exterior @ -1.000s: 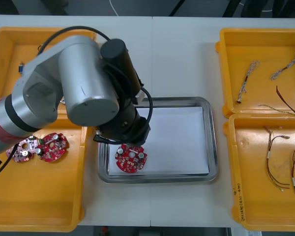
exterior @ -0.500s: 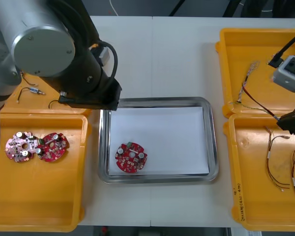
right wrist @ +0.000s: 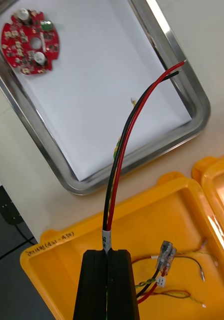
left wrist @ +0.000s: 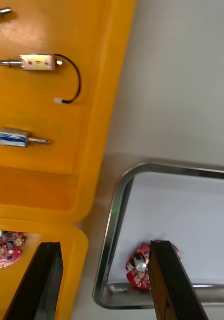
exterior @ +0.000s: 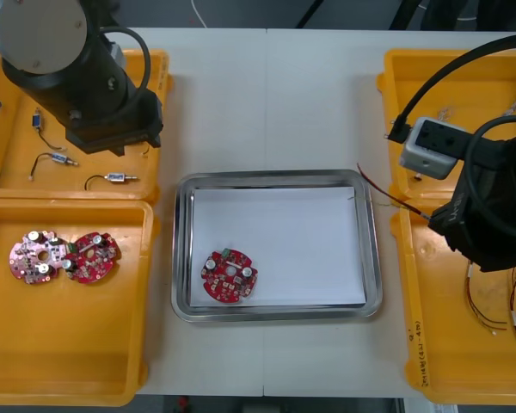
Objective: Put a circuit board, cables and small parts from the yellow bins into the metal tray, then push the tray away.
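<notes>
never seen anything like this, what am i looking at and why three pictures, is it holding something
This is a two-armed robot at a light table. The wide picture looks down from above its arms; the two tall ones come from cameras on its wrists, so the black fingers at their bottom edge are its own. A metal tray sits between yellow bins. One round red circuit board lies in the tray; two more boards lie in the near left bin, small metal parts in the far left one. The right gripper, above the right bins, is shut on a cable whose free end reaches toward the tray's rim. The left gripper is open and holds nothing, above the left bins near the tray.
</notes>
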Available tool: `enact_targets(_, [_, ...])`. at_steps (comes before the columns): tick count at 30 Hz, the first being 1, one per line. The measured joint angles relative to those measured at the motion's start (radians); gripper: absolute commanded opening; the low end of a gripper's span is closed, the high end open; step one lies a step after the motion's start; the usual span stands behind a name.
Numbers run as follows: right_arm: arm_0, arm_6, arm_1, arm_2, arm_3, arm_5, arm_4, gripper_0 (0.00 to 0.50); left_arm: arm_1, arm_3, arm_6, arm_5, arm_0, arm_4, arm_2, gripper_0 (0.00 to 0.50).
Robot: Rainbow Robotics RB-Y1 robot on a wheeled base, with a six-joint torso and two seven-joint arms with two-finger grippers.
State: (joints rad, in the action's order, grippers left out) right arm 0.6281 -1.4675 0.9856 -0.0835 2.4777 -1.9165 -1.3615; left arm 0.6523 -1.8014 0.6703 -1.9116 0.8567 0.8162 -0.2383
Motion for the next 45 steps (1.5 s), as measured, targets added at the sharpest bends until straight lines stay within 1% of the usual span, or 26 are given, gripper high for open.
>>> enact_targets(3, [0.026, 0.000, -0.044, -0.048, 0.000, 0.000, 0.015, 0.000, 0.004, 0.045, 0.000, 0.000, 0.000, -0.034, 0.029, 0.500])
enact_targets(8, [0.073, 0.000, -0.116, -0.157, -0.002, 0.000, 0.073, 0.000, 0.005, 0.115, 0.000, 0.000, 0.000, -0.114, 0.069, 0.500])
enact_targets(10, [0.091, 0.000, -0.147, -0.208, -0.007, 0.000, 0.112, 0.000, 0.005, 0.141, 0.000, 0.000, 0.000, -0.136, 0.086, 0.500])
enact_targets(15, [0.117, 0.000, -0.220, -0.329, -0.026, 0.000, 0.229, 0.000, 0.005, 0.195, 0.000, 0.000, 0.000, -0.163, 0.146, 0.500])
enact_targets(21, [0.120, -0.001, -0.279, -0.453, -0.086, 0.000, 0.364, 0.000, 0.005, 0.247, 0.000, -0.001, 0.000, -0.217, 0.185, 0.500])
enact_targets(23, [0.121, -0.001, -0.290, -0.499, -0.116, 0.000, 0.408, 0.000, 0.005, 0.276, 0.000, -0.001, 0.000, -0.230, 0.198, 0.500])
enact_targets(28, [0.121, -0.005, -0.309, -0.594, -0.197, 0.000, 0.477, 0.000, 0.005, 0.353, 0.000, -0.001, 0.000, -0.247, 0.241, 0.500])
enact_targets(33, [0.121, -0.010, -0.314, -0.613, -0.210, 0.000, 0.484, 0.000, 0.005, 0.420, 0.000, 0.007, 0.001, -0.262, 0.277, 0.500])
enact_targets(36, [0.121, -0.010, -0.321, -0.621, -0.218, 0.000, 0.485, 0.000, 0.005, 0.454, 0.000, 0.041, 0.003, -0.274, 0.280, 0.500])
enact_targets(41, [0.121, -0.010, -0.326, -0.628, -0.225, 0.000, 0.529, 0.000, 0.005, 0.524, 0.000, 0.130, 0.018, -0.282, 0.280, 0.500])
enact_targets(45, [0.121, -0.010, -0.329, -0.628, -0.227, 0.000, 0.540, 0.000, 0.005, 0.573, 0.000, 0.200, 0.029, -0.291, 0.280, 0.500])
